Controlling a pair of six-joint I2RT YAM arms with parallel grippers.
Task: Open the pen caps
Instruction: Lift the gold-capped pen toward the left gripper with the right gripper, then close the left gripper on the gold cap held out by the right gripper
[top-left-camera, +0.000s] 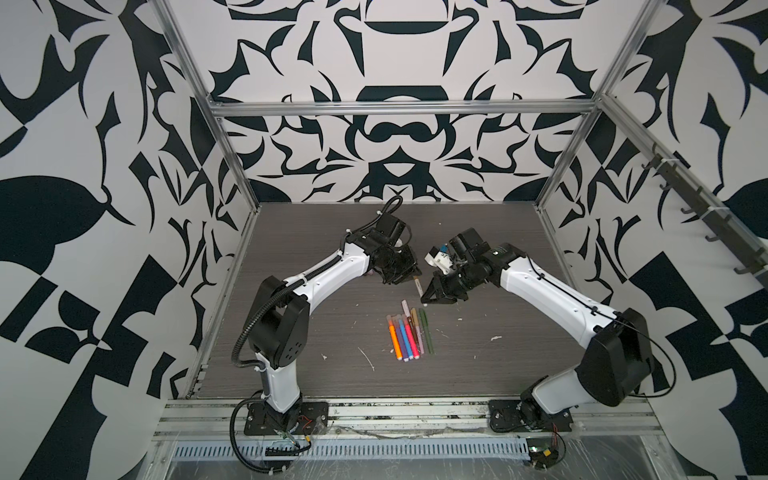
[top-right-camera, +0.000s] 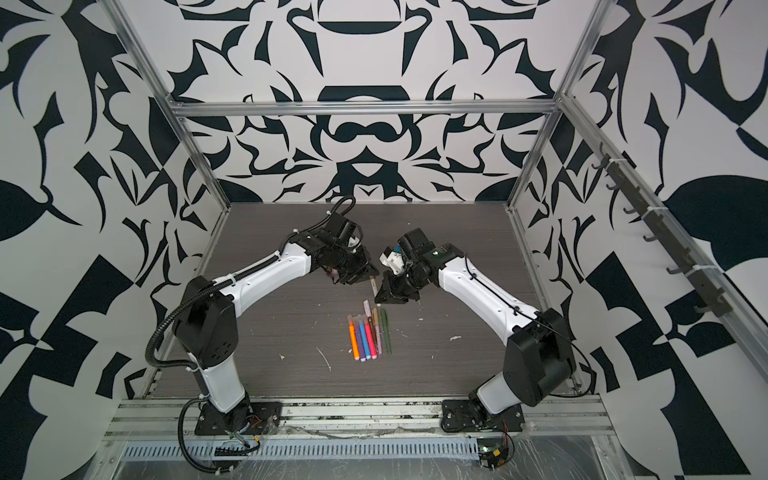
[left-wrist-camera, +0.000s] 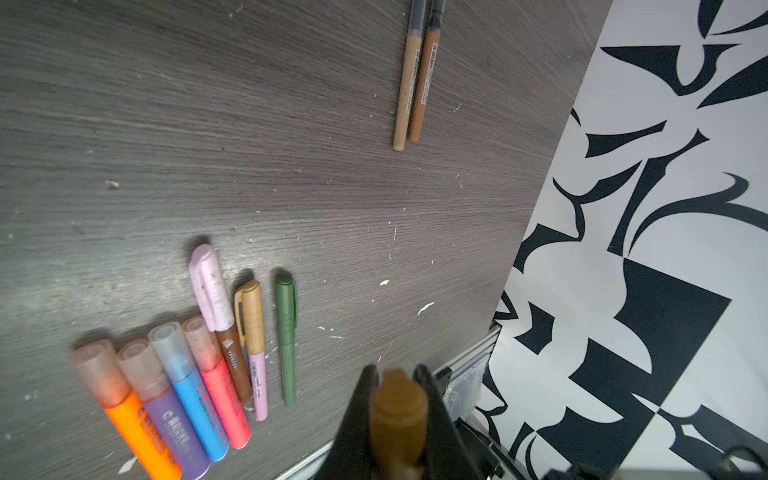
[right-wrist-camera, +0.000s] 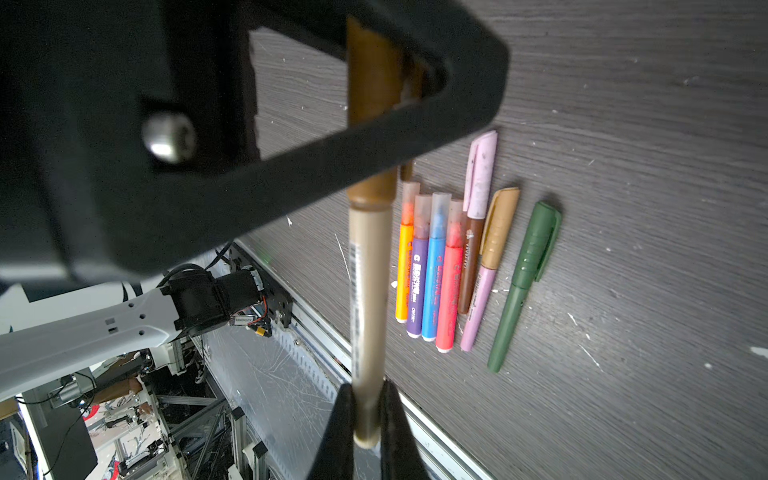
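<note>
A tan pen (right-wrist-camera: 368, 291) with a brown cap (right-wrist-camera: 372, 104) hangs in the air between both arms. My left gripper (left-wrist-camera: 397, 370) is shut on the brown cap (left-wrist-camera: 397, 415); its black fingers (right-wrist-camera: 457, 104) frame the cap in the right wrist view. My right gripper (right-wrist-camera: 368, 388) is shut on the barrel's far end. The cap sits on the barrel. In both top views the grippers (top-left-camera: 405, 272) (top-left-camera: 428, 295) meet above the table's middle, the pen (top-right-camera: 372, 282) between them. Several capped pens (top-left-camera: 409, 332) lie in a row nearer the front.
Two pens with grey caps, tan and brown (left-wrist-camera: 411, 83), lie side by side on the dark wood table (left-wrist-camera: 208, 124). White scraps (top-left-camera: 365, 357) dot the table. An aluminium rail (top-left-camera: 374, 409) runs along the front edge, and patterned walls (top-left-camera: 124, 208) stand close on three sides.
</note>
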